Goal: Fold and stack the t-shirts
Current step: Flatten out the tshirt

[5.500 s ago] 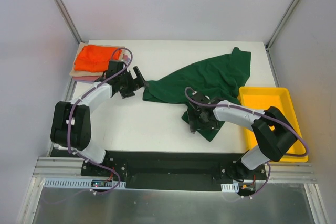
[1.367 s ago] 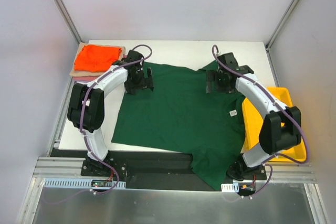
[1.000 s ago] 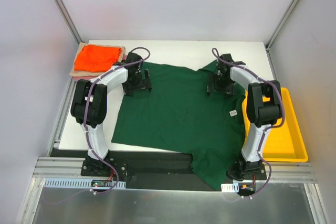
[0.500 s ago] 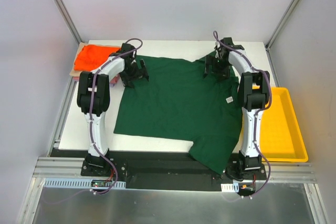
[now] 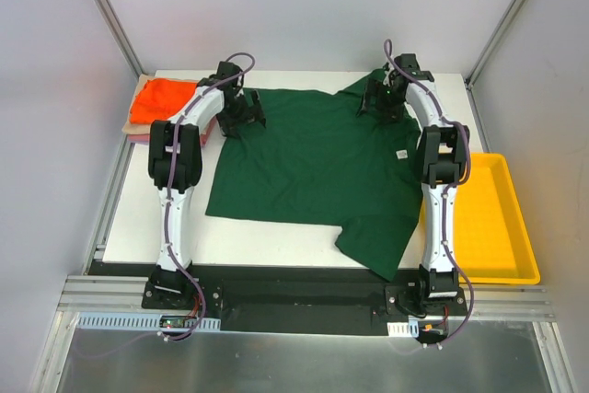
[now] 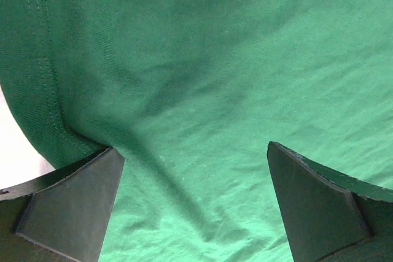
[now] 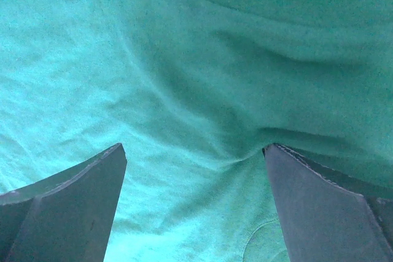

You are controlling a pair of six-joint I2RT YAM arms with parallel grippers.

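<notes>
Folding is pending: green t-shirt (image 5: 313, 167) lies spread; folded stack (image 5: 164, 101) upper left; left end effector (image 5: 244, 115), right end effector (image 5: 377, 106) gape wide, empty.

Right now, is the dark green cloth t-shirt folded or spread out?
Spread out: the dark green cloth t-shirt lies flat and open across the white table, one sleeve overhanging the near edge.

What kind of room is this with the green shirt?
Probably a robot test booth in a lab: a white table boxed in by plain grey panels, with two robot arms bolted to a metal rail.
</notes>
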